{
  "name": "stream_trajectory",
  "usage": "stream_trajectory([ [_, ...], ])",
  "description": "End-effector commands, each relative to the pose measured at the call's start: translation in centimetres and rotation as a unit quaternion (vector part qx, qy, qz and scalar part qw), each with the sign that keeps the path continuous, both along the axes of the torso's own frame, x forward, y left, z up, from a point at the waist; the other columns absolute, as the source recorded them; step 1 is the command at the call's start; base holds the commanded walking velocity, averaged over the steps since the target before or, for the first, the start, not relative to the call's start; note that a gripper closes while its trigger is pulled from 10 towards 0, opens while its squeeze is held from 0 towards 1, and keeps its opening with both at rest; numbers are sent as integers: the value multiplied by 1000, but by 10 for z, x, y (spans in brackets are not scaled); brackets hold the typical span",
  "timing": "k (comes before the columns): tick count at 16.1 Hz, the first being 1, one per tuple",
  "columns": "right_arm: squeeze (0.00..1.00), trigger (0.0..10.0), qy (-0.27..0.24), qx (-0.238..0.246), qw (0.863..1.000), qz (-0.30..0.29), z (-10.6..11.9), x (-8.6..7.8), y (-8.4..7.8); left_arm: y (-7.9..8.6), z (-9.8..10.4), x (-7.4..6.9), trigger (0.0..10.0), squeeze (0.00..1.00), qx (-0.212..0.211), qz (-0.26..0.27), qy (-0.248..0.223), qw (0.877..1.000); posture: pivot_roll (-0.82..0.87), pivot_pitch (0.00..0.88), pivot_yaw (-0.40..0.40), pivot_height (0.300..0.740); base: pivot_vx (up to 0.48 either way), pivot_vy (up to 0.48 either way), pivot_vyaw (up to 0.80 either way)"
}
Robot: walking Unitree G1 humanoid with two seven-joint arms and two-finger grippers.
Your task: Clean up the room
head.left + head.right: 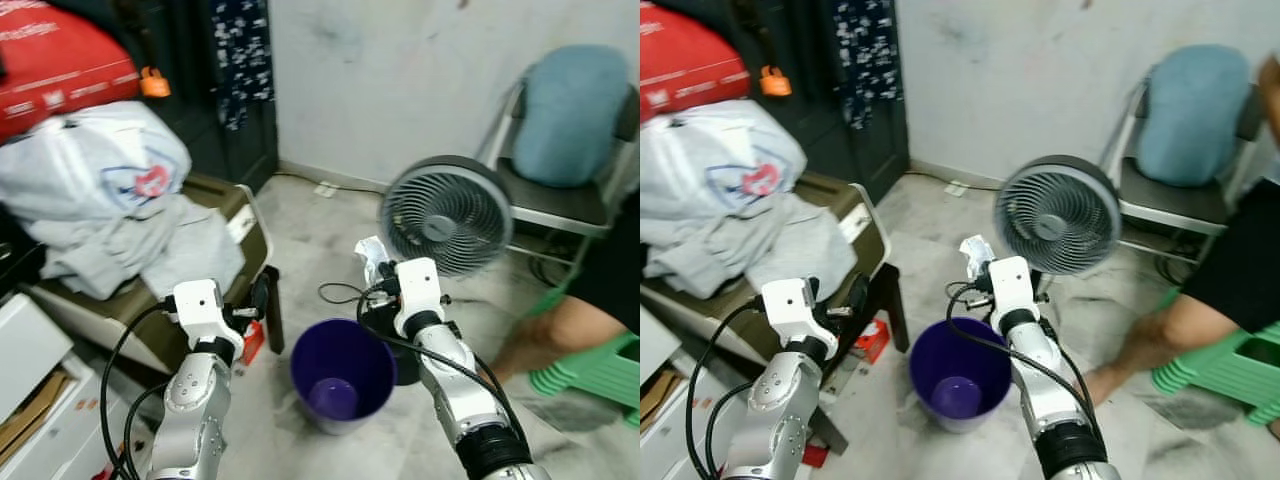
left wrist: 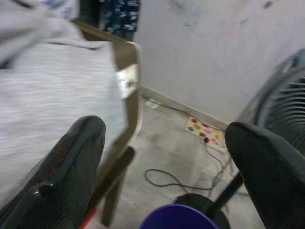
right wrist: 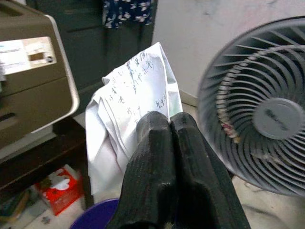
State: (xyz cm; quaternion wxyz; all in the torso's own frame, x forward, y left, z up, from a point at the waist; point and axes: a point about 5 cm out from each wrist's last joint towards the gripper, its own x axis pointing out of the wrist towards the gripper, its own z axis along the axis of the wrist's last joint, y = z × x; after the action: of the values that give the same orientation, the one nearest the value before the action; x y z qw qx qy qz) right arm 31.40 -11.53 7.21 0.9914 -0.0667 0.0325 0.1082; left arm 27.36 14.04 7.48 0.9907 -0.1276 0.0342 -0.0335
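Head view: my right gripper point(image 1: 375, 262) pinches the crumpled paper point(image 1: 371, 250) just beyond the purple bin's point(image 1: 342, 375) far rim; I'd draw it back over the mouth before releasing.

Left wrist view: left gripper point(image 2: 164, 162) spread wide, empty.

Right wrist view: fingers point(image 3: 164, 157) clenched on paper.

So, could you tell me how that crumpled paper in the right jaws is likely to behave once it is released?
The crumpled paper looks thin and creased, so it is probably very light and floppy. Released, it may flutter rather than drop straight, and the fan close by could push it off the purple bin if running.
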Motion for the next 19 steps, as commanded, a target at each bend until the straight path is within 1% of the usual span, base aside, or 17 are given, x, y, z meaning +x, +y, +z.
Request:
stream_trajectory([
  [1, 0, 10000, 3, 3, 1000, -4, 0, 1, -1, -1, 1, 1, 10000, 0, 0, -2, 1, 1000, -57, 0, -25, 740, 0, 262, 0],
  [4, 0, 10000, 3, 3, 1000, -4, 0, 1, -1, -1, 1, 1, 10000, 0, 0, -3, 0, 1000, -57, 0, -25, 740, 0, 263, 0],
  [12, 0, 10000, 5, 3, 1000, -3, 0, 2, -1, -1, 1, 2, 10000, 0, -1, -4, -1, 1000, -57, 0, -24, 740, 0, 0, 0],
  [19, 0, 10000, 6, 2, 1000, -3, -1, 2, -1, -2, 1, 2, 10000, 0, 0, -5, 1, 1000, -57, 0, -24, 740, -372, 298, 0],
])
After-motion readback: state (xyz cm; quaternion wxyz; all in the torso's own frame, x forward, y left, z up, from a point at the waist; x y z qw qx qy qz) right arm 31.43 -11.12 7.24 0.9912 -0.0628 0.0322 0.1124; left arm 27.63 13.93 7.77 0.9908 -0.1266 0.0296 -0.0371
